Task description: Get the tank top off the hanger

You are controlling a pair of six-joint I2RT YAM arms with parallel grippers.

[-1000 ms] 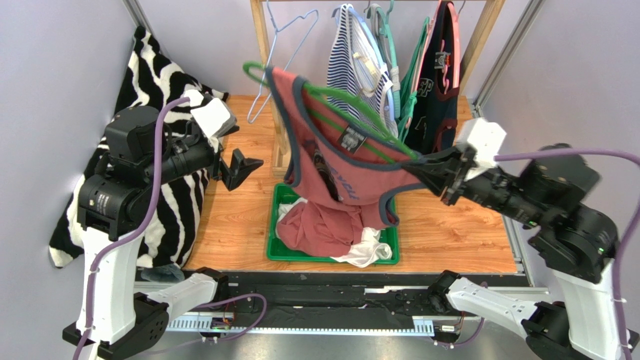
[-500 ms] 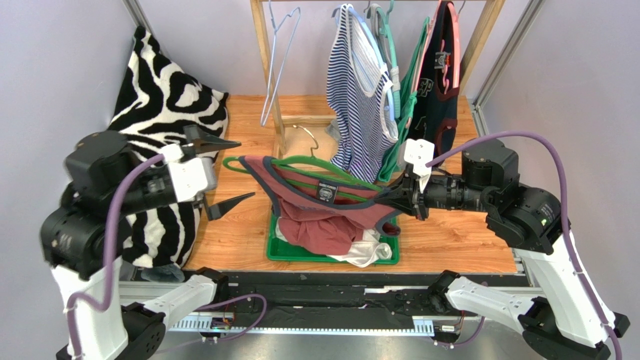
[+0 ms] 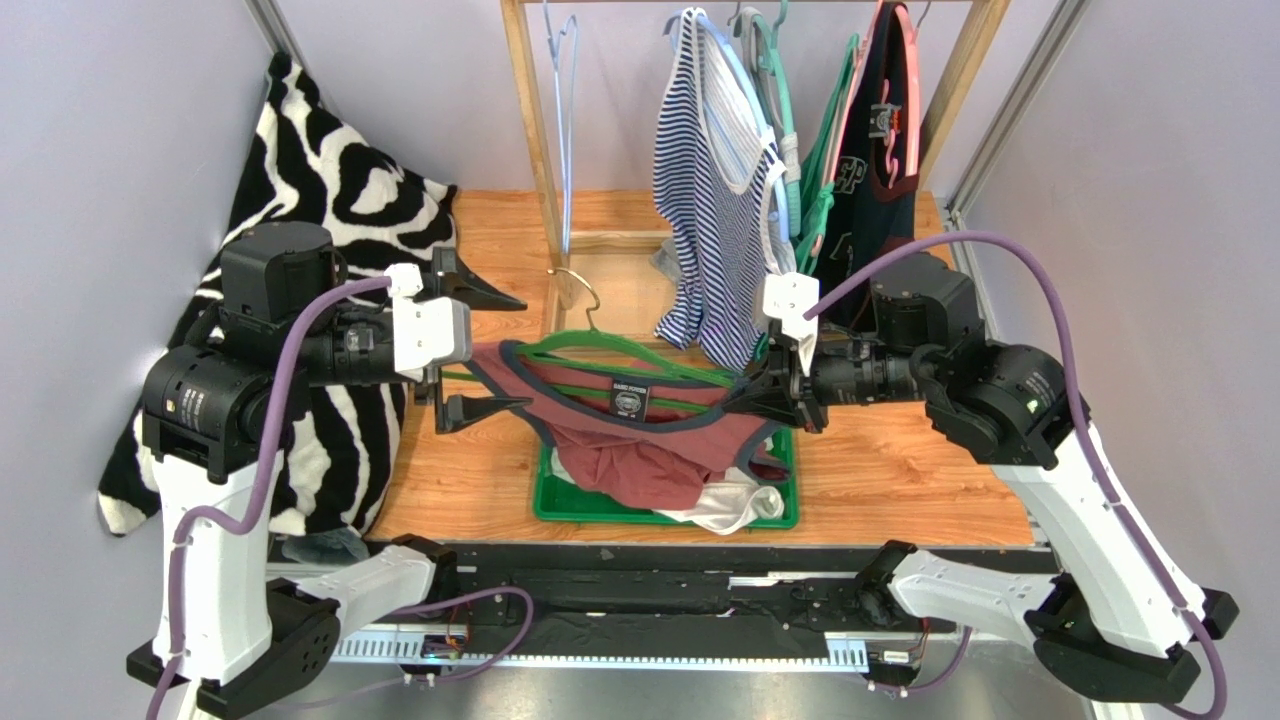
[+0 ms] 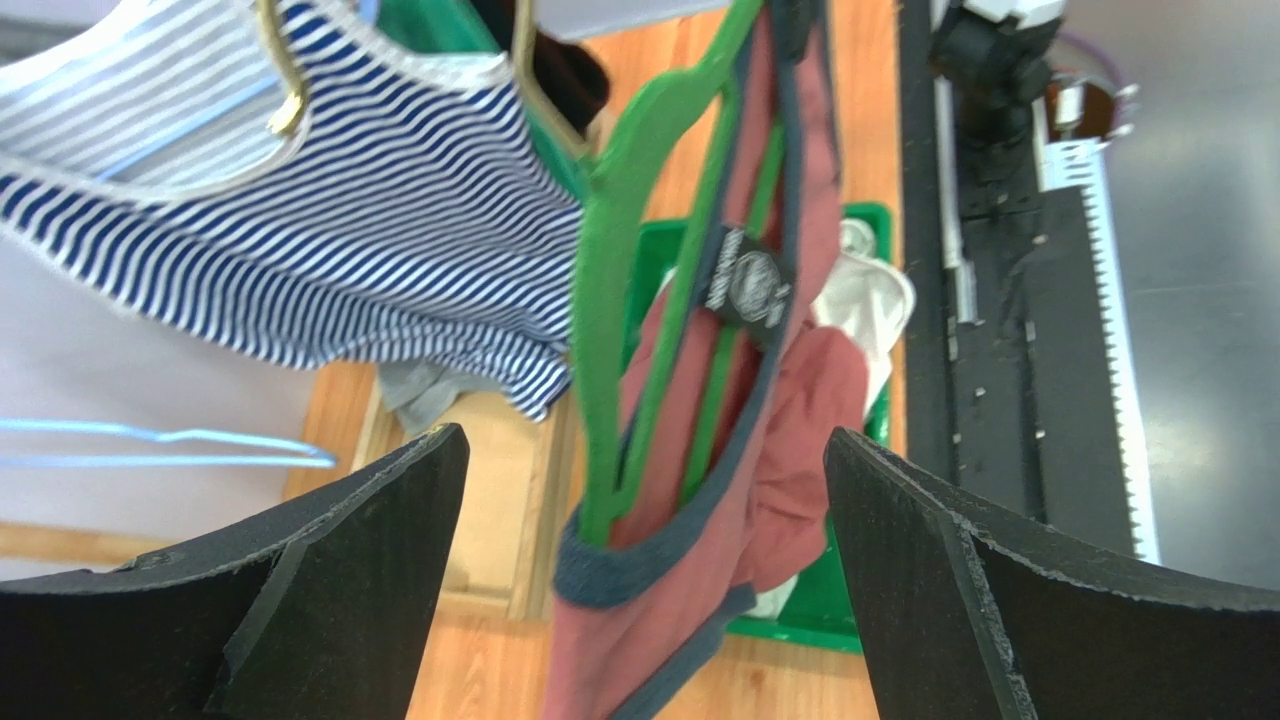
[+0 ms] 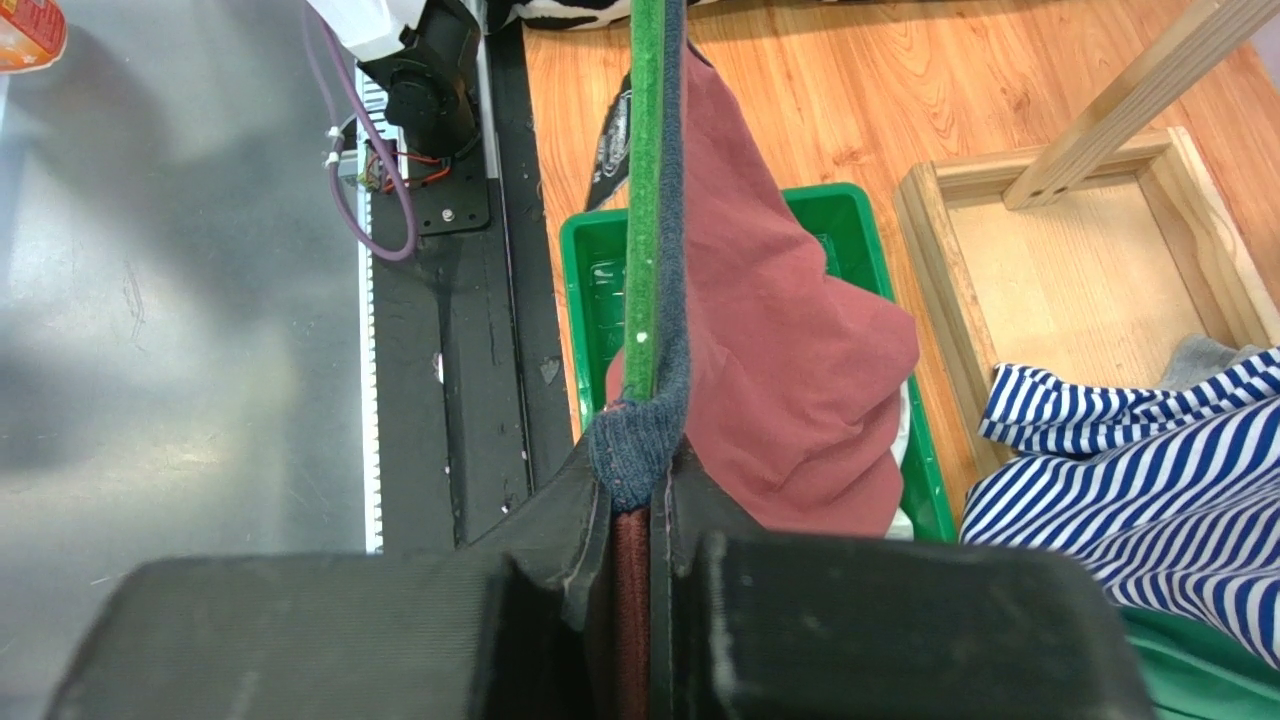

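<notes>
A dusty-red tank top (image 3: 639, 435) with dark grey-blue trim hangs on a green hanger (image 3: 601, 353), held flat above the green tray (image 3: 559, 503). My right gripper (image 3: 769, 398) is shut on the top's right strap at the hanger's end; the right wrist view shows the trim (image 5: 643, 458) pinched between the jaws and the hanger (image 5: 646, 195) running away from them. My left gripper (image 3: 478, 348) is open wide, its fingers either side of the top's left end; in the left wrist view the top (image 4: 721, 510) and hanger (image 4: 609, 360) lie between them, untouched.
A wooden rack (image 3: 526, 90) behind carries a blue wire hanger (image 3: 564, 105), a striped top (image 3: 721, 195), and green and dark garments (image 3: 872, 165). A zebra-print cloth (image 3: 323, 195) lies at the left. White cloth (image 3: 736, 503) sits in the tray.
The right arm swung the hanger and top down and to the left, from tilted upright to lying flat over the tray. The left gripper turned and moved in around the top's left end.
</notes>
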